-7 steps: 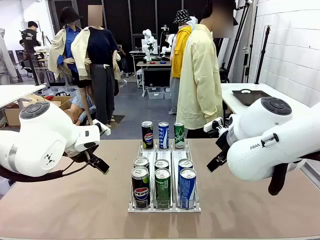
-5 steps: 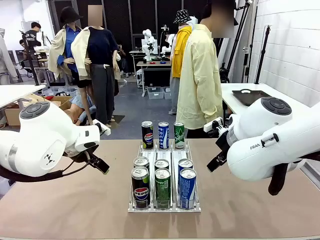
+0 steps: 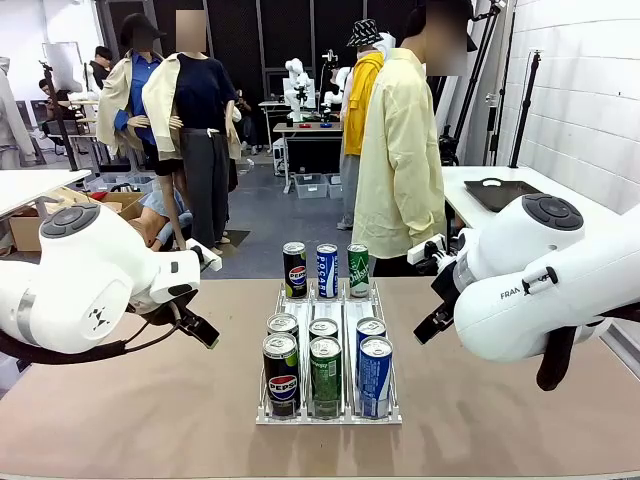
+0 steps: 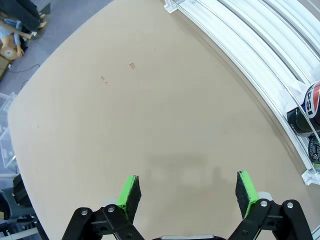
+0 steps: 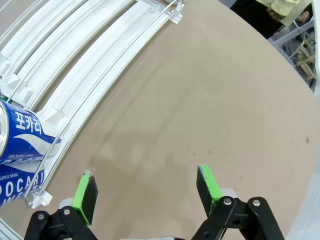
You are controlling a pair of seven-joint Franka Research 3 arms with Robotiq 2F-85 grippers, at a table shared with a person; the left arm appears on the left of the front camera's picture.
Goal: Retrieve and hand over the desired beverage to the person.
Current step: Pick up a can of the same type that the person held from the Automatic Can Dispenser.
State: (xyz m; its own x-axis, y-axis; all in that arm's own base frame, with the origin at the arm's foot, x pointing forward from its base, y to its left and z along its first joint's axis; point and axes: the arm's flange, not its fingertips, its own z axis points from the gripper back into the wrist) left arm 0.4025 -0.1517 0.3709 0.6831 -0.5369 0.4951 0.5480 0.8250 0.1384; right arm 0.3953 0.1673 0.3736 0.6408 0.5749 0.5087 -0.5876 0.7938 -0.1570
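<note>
While both arms hang low on either side of the rack [image 3: 330, 415], I see the person [image 3: 400, 150] standing at the far side of the table [image 3: 130, 420], a little right of centre and just behind the rack's far end. The person wears a loose pale-yellow long-sleeved shirt and stands side-on to me.

The drinks stand upright in the clear three-lane rack in the middle of the table. At its far end a black Pepsi can [image 3: 294, 270], a blue Pocari can [image 3: 327, 270] and a green can [image 3: 358, 270] stand side by side. At the near end each lane carries two cans, one behind the other, fronted by a near Pepsi can [image 3: 281, 373], a near green can [image 3: 325, 375] and a near blue can [image 3: 375, 375].

My left jaws are released, with the green pads [image 4: 131, 192] spread wide over bare table. The rack's white side rail runs along the right of that wrist view, and a Pepsi can sits behind it.

My right jaws are equally spread and grasp nothing, with bare table under their pads [image 5: 207, 182]. Two Pocari cans [image 5: 22, 137] lie behind the rack's wire rail at the left of that view. On both sides that rail stands between jaws and cans.

Beyond the right arm [image 3: 540, 290], a black tray [image 3: 500, 192] rests on a white side table.
</note>
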